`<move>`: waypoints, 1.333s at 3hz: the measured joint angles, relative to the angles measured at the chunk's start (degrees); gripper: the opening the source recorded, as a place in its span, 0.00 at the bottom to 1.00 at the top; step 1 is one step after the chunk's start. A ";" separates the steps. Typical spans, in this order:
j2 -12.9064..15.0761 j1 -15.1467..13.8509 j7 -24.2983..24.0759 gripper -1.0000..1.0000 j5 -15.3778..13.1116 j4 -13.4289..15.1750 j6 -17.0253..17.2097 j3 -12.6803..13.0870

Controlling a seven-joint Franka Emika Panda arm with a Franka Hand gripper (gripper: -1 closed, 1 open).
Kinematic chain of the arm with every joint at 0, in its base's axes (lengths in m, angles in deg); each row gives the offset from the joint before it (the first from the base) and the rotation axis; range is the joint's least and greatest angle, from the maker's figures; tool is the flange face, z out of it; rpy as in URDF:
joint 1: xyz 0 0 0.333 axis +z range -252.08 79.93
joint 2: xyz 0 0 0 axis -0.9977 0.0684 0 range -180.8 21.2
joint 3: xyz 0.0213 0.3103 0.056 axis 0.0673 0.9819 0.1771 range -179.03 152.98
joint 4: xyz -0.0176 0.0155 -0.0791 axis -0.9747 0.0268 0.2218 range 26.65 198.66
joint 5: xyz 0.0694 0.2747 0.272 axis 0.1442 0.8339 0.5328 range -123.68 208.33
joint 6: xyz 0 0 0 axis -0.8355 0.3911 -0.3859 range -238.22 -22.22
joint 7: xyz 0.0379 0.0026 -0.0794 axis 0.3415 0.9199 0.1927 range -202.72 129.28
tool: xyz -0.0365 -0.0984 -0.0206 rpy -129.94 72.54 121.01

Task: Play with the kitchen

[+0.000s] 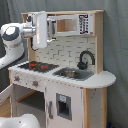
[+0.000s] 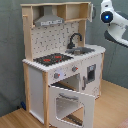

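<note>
- in the second exterior view, the oven door (image 2: pixel 70 106) is seen nearest, swung out sideways and open at the front of the kitchen (image 2: pixel 62 75), which stands on a wooden floor.
- above it, the black-and-red hob (image 2: pixel 52 59) is found on the counter, with the sink (image 2: pixel 85 50) and the black tap (image 2: pixel 75 39) beside it toward the second exterior view's right.
- further back, the tile-patterned back (image 2: pixel 55 37) and the grey hood (image 2: pixel 49 21) are seen.
- in the first exterior view, the gripper (image 1: pixel 41 30) is held high at the upper shelf, on the first exterior view's left, over the hob (image 1: pixel 39 65).
- the jaws are spread open, and nothing is seen to be pinched.
- the relation that matters is judged so: the kitchen stands tall and upright, its counter lies well below the gripper, so a reach to the hob must go downward.
- only one arm (image 1: pixel 12 42) is present.
</note>
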 joint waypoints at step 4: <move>11.50 -9.56 -0.43 1.00 -0.01 -12.69 -4.79 9.70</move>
